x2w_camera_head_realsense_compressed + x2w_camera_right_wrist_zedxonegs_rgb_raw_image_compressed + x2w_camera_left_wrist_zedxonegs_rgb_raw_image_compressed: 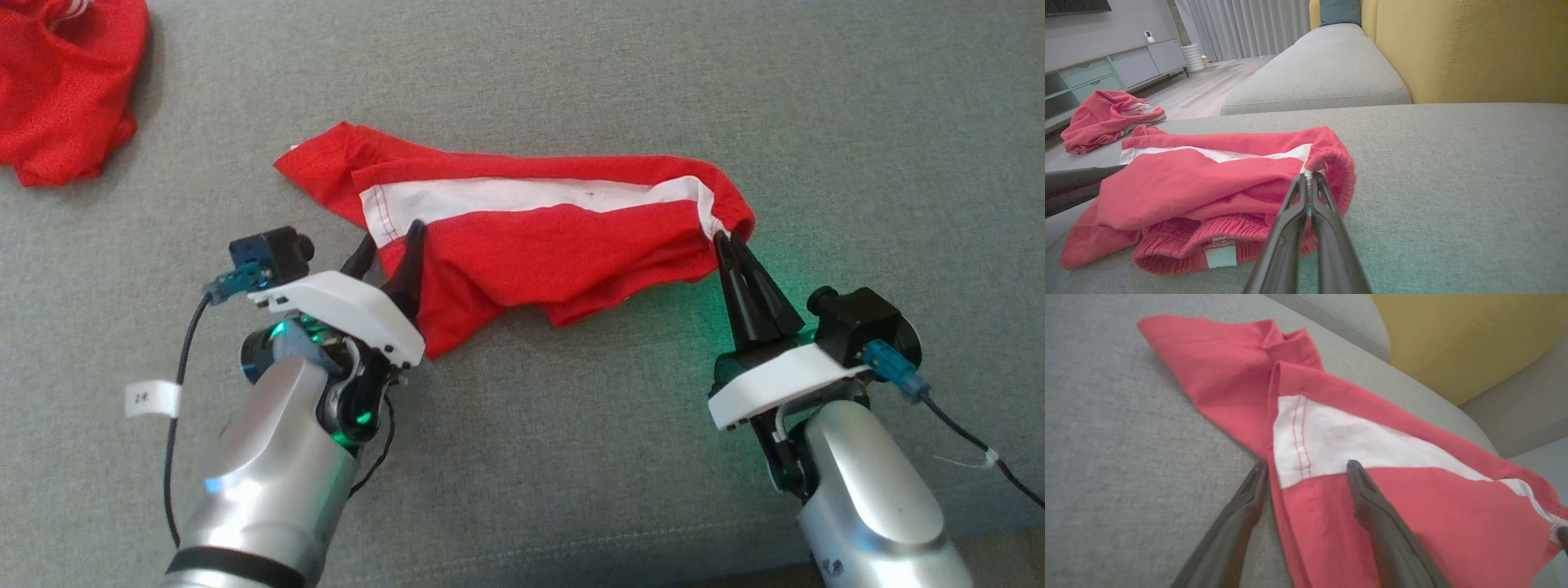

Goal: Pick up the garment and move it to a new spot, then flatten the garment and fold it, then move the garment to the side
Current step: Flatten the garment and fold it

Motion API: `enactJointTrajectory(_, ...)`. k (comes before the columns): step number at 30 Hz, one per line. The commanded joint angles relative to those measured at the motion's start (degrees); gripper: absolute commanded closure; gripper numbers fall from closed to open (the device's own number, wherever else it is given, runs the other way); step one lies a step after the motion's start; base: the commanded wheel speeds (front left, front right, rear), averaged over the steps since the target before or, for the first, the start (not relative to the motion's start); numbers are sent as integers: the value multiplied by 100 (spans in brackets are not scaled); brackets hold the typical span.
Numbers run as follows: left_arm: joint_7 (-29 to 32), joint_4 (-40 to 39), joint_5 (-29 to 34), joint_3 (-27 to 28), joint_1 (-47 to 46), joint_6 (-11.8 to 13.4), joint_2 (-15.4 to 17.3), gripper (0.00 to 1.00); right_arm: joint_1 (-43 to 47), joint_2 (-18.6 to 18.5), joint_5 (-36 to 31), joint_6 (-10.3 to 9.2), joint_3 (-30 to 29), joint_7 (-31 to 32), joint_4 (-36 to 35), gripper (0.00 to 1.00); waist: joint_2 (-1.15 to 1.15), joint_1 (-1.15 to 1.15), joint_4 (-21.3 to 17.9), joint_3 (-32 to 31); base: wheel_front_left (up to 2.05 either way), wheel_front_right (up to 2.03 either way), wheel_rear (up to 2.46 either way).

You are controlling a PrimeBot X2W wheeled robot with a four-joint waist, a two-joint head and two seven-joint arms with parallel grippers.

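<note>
Right gripper point(727, 238) clamps the garment point(522, 245) by its waistband end point(1333, 157), left gripper point(1306, 464) hangs wide open straddling the hem point(1299, 437); looks set to stretch it flat.

Red garment point(531, 253) with a white band along its length, red stitching across the band's left hem. Stretched crosswise on the grey sofa seat point(571, 457), loosely doubled over and wrinkled, not flat. Left end drawn out to a point, lying on the seat. Near edge bunched in soft folds, with ribbed elastic waistband rolled underneath. Right end gathered into a small puckered loop, pinched at the white band's tip between the closed fingers of the right claw point(725, 238).
</note>
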Motion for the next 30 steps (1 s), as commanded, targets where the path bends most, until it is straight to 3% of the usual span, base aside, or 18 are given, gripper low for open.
enactJointTrajectory(1, -122, -139, -77, 60, -299, -44, 86, 0, -195, -12, 21, -5, 147, -55, -155, 100, 0, 0, -4, 0, 0, 0, 0)
enactJointTrajectory(12, -446, -65, -223, -240, -483, 30, 86, 1, -202, -12, 61, -5, 196, -55, -146, 100, 0, 0, -49, 18, 0, 0, 0)
enactJointTrajectory(13, -476, -42, -218, -229, -509, 50, 88, 9, -212, -12, 71, -5, 212, -55, -150, 100, 0, 0, -62, 31, 0, 0, 0)
enactJointTrajectory(14, -510, -22, -216, -212, -536, 65, 91, 25, -221, -12, 80, -5, 226, -55, -157, 100, 0, 0, -76, 45, 0, 0, 0)
enactJointTrajectory(15, -510, -22, -216, -212, -536, 65, 91, 25, -221, -12, 80, -5, 226, -55, -157, 100, 0, 0, -76, 45, 0, 0, 0)
enactJointTrajectory(16, -546, -6, -216, -192, -564, 77, 97, 45, -229, -12, 88, -5, 239, -55, -165, 100, 0, 0, -91, 60, 0, 0, 0)
enactJointTrajectory(17, -589, 7, -216, -167, -593, 89, 101, 52, -235, -12, 93, -5, 247, -55, -172, 100, 0, 0, -103, 74, 0, 0, 0)
enactJointTrajectory(23, -703, 136, -196, -117, -720, 125, 121, 73, -263, -12, 118, -5, 285, -55, -190, 100, 0, 0, -169, 142, 0, 0, 0)
enactJointTrajectory(27, -766, 260, -156, -99, -828, 181, 143, 96, -289, -12, 134, -5, 297, -55, -203, 100, 0, 0, -199, 172, 0, 0, 0)
enactJointTrajectory(30, -832, 255, -93, -101, -877, 183, 156, 100, -294, -12, 133, -5, 278, -55, -206, 100, 0, 0, -192, 165, 0, 0, 0)
